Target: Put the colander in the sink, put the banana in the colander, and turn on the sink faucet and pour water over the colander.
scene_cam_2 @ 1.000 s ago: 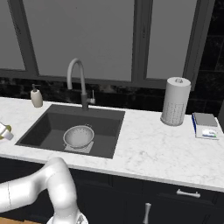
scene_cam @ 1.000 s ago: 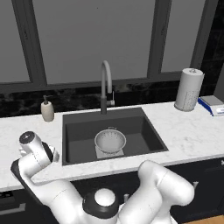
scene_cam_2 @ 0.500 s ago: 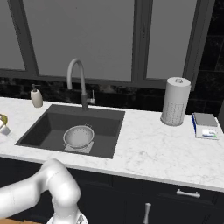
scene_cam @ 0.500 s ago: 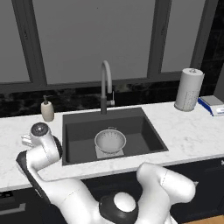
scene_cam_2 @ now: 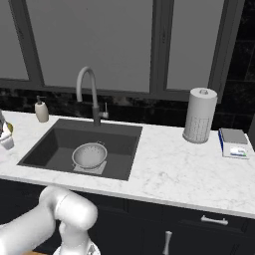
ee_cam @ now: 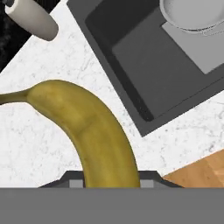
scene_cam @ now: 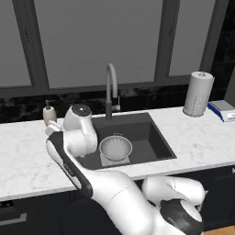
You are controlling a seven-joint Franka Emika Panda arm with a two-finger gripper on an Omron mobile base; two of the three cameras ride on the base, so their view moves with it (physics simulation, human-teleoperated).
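banana [ee_cam: 94, 131] sits right up against my hand camera, its body running from between the gripper [ee_cam: 109, 180] fingers at the bottom edge and curving up and away to a thin dark stem at the left edge. from how the fruit comes straight out from between the two dark tips, i read the gripper as clamped on it, holding it above the white marble counter [ee_cam: 52, 65] just beside the sink [ee_cam: 144, 57]. in the right base view i catch a small patch of yellow at the far left edge, over the counter left of the basin, next to the white wrist. the colander [scene_cam: 115, 148] is already down in the sink, resting upright on the lighter grey square at the bottom, well apart from the banana; in the hand view its rim [ee_cam: 192, 15] shows in the upper right corner. the faucet [scene_cam: 110, 89] stands behind the basin with its spout arched over it. a white soap dispenser [ee_cam: 31, 18] stands on the counter near the sink's corner, close to the banana's stem end. further right along the counter i see a paper towel roll [scene_cam_2: 200, 115] and a small scale [scene_cam_2: 234, 143].
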